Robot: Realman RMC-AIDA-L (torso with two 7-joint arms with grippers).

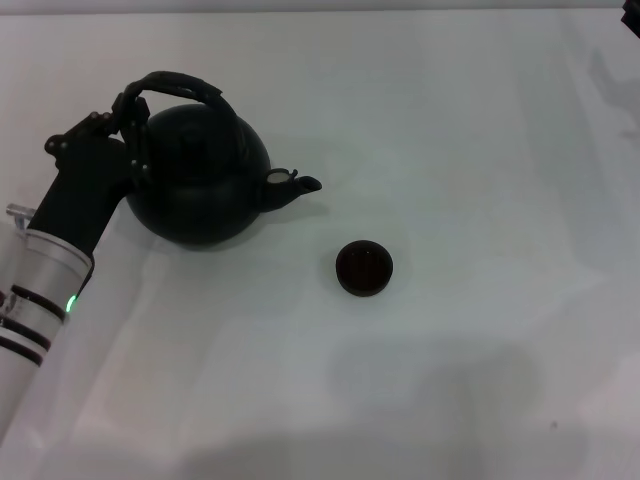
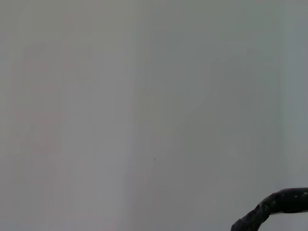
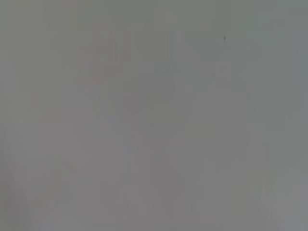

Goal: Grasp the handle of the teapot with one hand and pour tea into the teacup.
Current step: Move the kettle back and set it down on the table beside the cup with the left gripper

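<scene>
The black teapot (image 1: 205,185) stands upright on the white table at the left, its short spout (image 1: 295,187) pointing right. Its dark arched handle (image 1: 185,85) spans over the top; a piece of the handle (image 2: 274,204) also shows in the left wrist view. My left gripper (image 1: 130,125) is at the handle's left end, its fingers closed around it. The small dark teacup (image 1: 364,268) sits on the table to the right of the spout and nearer to me, a short gap away. The right wrist view shows only bare table.
The white table (image 1: 480,150) stretches all around the teapot and cup. My left arm (image 1: 50,260) comes in from the lower left. A dark sliver (image 1: 630,22) sits at the far right corner; I cannot tell what it is.
</scene>
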